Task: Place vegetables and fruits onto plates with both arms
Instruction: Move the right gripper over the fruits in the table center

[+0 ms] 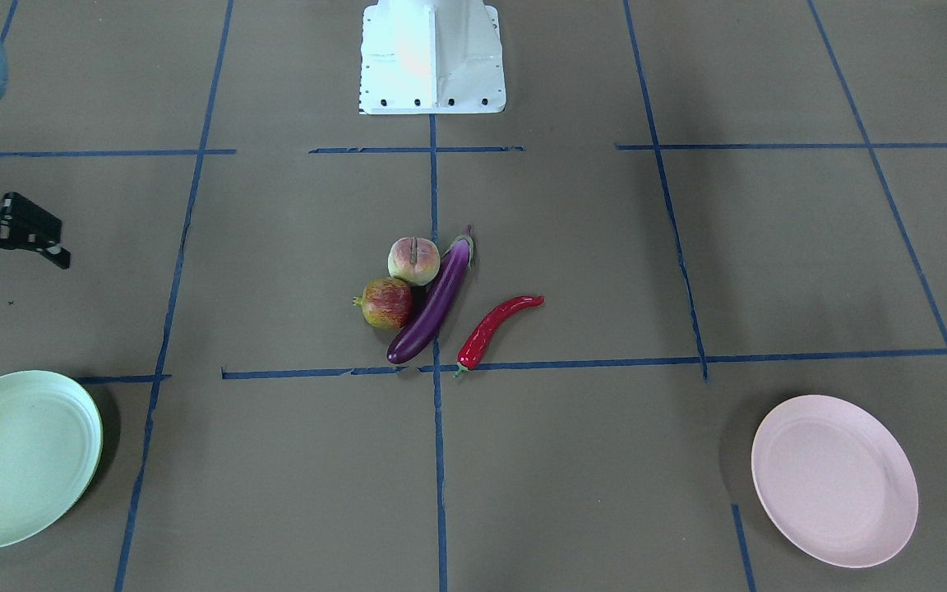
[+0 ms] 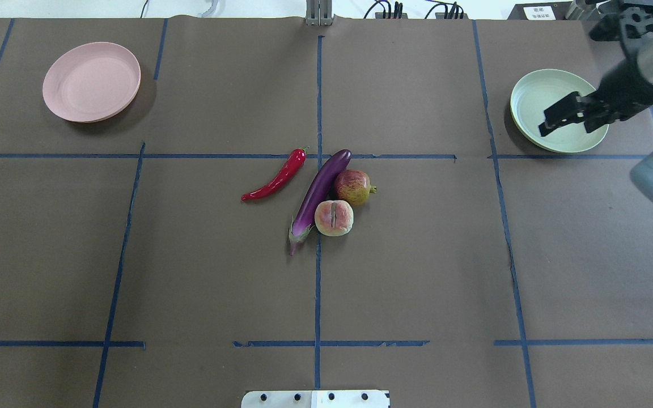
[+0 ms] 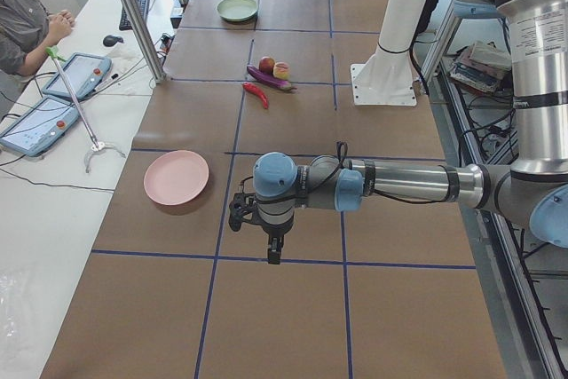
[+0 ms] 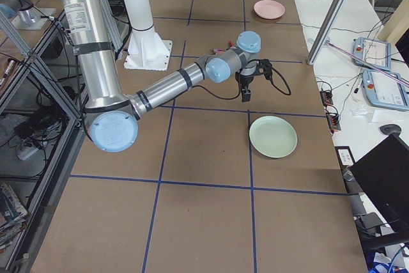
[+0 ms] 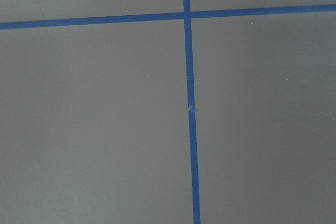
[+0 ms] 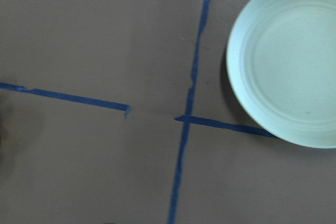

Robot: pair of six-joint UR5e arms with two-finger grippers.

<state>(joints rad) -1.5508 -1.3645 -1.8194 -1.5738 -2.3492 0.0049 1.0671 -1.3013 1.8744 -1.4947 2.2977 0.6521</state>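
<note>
The purple eggplant (image 1: 432, 308) (image 2: 321, 192) lies at the table's centre. The peach (image 1: 413, 261) (image 2: 334, 217) and the red-yellow fruit (image 1: 387, 303) (image 2: 352, 187) rest against it. The red chili (image 1: 490, 327) (image 2: 275, 181) lies apart on its other side. The green plate (image 1: 13, 456) (image 2: 536, 96) (image 6: 289, 61) and the pink plate (image 1: 833, 479) (image 2: 91, 81) hold nothing. My right gripper (image 2: 565, 126) (image 1: 21, 270) is open and empty, hovering by the green plate. My left gripper (image 3: 269, 241) hangs over bare table near the pink plate (image 3: 177, 177); I cannot tell whether it is open or shut.
The white base block (image 1: 432, 57) (image 2: 315, 398) stands at the table's robot side. Blue tape lines (image 5: 189, 103) grid the brown table cover. A person (image 3: 27, 28) and tablets (image 3: 35, 122) are at a side bench beyond the table edge.
</note>
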